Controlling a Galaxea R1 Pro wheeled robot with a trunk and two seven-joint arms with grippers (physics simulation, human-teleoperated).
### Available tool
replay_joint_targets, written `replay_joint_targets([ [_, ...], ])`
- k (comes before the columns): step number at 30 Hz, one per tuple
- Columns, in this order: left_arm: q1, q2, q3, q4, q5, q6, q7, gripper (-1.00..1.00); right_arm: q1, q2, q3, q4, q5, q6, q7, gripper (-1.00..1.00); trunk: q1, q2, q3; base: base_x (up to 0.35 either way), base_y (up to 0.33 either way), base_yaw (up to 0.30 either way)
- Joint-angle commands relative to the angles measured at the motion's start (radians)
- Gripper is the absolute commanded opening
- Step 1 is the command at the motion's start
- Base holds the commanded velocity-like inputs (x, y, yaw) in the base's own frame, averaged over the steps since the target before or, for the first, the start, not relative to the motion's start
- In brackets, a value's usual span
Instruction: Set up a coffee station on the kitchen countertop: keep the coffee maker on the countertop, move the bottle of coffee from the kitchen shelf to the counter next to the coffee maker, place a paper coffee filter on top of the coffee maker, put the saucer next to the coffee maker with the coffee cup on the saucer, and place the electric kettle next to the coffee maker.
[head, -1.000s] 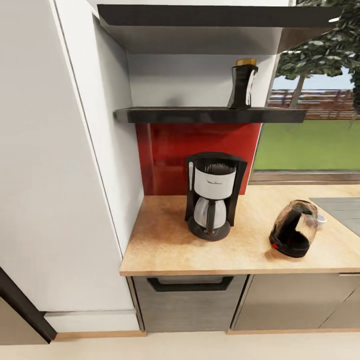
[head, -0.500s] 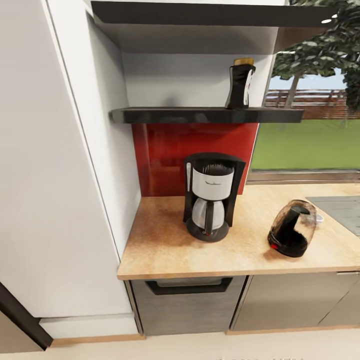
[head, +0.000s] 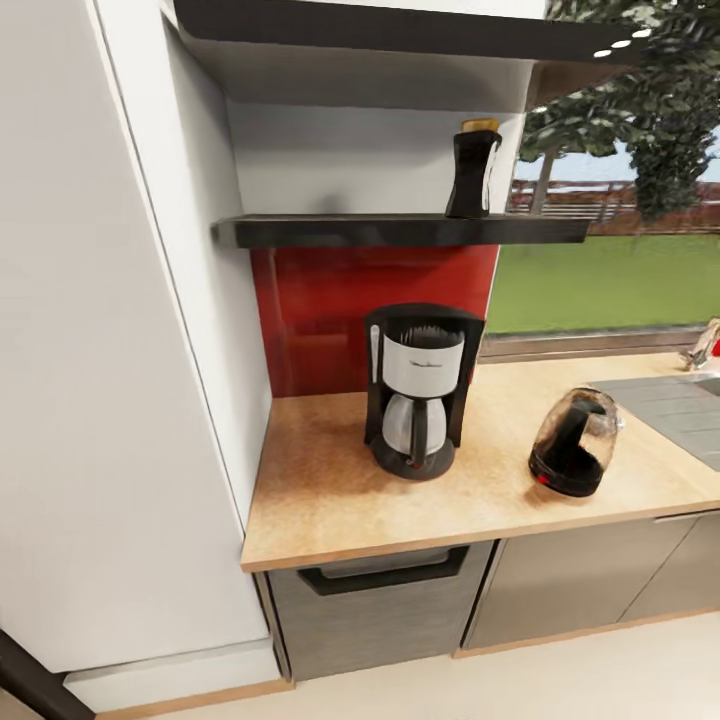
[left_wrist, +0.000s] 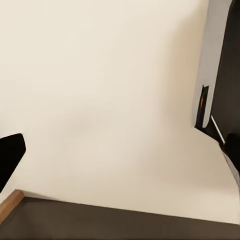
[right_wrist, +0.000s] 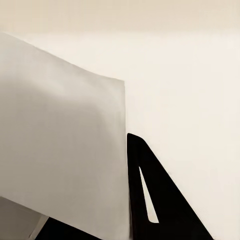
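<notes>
The black and white coffee maker (head: 418, 390) stands on the wooden countertop (head: 320, 490), close to the red backsplash. To its right on the same counter sits the electric kettle (head: 575, 442), dark with a clear body. Up on the black wall shelf (head: 380, 231), near its right end, stands the dark bottle of coffee (head: 473, 172) with a yellow lid. In the left wrist view my left gripper (left_wrist: 122, 152) hangs over pale floor, its dark fingertips (left_wrist: 11, 156) far apart at the picture's edges with nothing between them. The right wrist view takes in a white paper coffee filter held in my right gripper and a black part of the robot.
A tall white cabinet (head: 110, 380) walls off the counter's left end. A grey sink area (head: 670, 405) lies at the counter's right, with a small red and white thing (head: 705, 348) behind it. Below the counter is a grey drawer (head: 385, 605). A window is at the right.
The head camera has turned and tilted, so the whole picture has shifted; the red and white thing has come into view at the right edge. Coffee maker, kettle and bottle have not moved.
</notes>
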Motion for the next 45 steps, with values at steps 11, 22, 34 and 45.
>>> replay_joint_targets([
  [11, 0.000, 0.007, 0.006, 0.011, -0.006, 0.006, 0.006, 1.00, 0.000, 0.000, 0.009, -0.002, -0.012, 0.005, -0.004, -1.00, 0.001, -0.002, -0.002, -0.057, 0.193, -0.006],
  [22, 0.000, 0.008, 0.006, 0.011, -0.006, 0.006, 0.006, 1.00, -0.001, 0.001, 0.006, -0.016, -0.013, 0.002, -0.003, -1.00, 0.001, -0.002, -0.002, -0.011, 0.014, 0.000],
  [34, -0.002, 0.005, 0.009, 0.006, -0.005, 0.004, 0.008, 1.00, -0.001, 0.004, 0.006, -0.266, -0.016, -0.017, 0.069, -1.00, 0.001, -0.002, -0.002, -0.088, 0.030, 0.000],
  [45, -0.009, 0.005, 0.009, -0.003, -0.006, 0.003, 0.007, 1.00, -0.001, 0.005, 0.001, -0.570, -0.016, -0.016, 0.142, -1.00, 0.001, -0.002, -0.002, -0.259, 0.097, 0.000],
])
